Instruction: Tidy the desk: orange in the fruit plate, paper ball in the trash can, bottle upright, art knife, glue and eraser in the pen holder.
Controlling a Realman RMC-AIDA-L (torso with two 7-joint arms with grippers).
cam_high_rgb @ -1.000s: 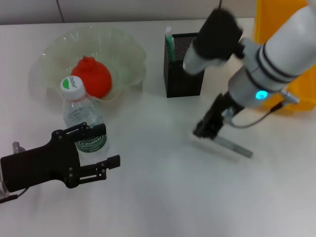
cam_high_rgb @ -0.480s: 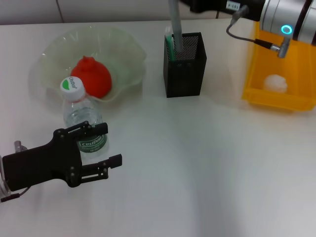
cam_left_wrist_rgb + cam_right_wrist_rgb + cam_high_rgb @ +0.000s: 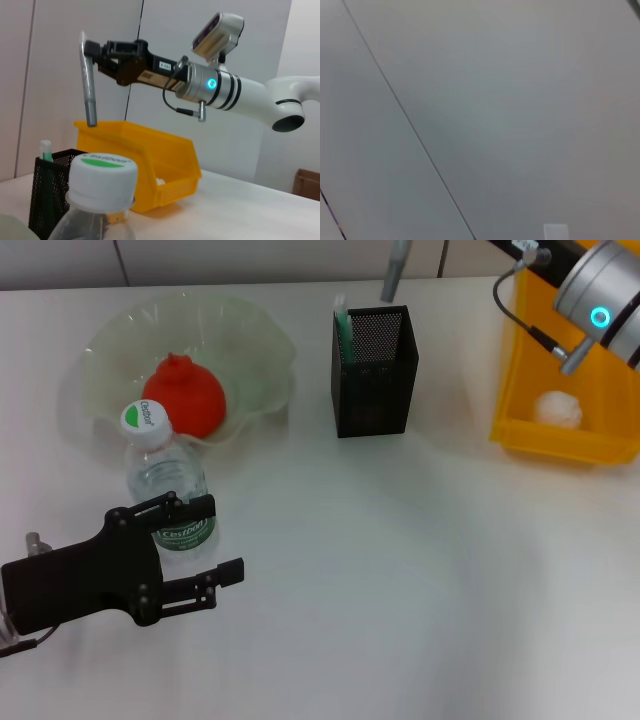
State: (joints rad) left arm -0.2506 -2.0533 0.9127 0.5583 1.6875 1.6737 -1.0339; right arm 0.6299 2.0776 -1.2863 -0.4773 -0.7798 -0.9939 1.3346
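My right gripper (image 3: 95, 51) is shut on the top of the grey art knife (image 3: 89, 85), which hangs upright in the air above the black mesh pen holder (image 3: 375, 370). In the head view the knife (image 3: 395, 270) shows at the top edge. A green-capped stick (image 3: 342, 325) stands inside the holder. The orange (image 3: 185, 395) lies in the fruit plate (image 3: 255, 350). The bottle (image 3: 165, 480) stands upright in front of the plate, and my left gripper (image 3: 222, 535) is open beside it. The paper ball (image 3: 557, 408) lies in the yellow trash can (image 3: 520, 430). The eraser is out of view.
The trash can stands at the table's right edge, right of the pen holder. The right arm (image 3: 600, 300) reaches over it. The right wrist view holds only a grey wall.
The right gripper took the art knife off the table, lifted it over the pen holder, and now holds it higher and further back-right. The left gripper and bottle barely moved.
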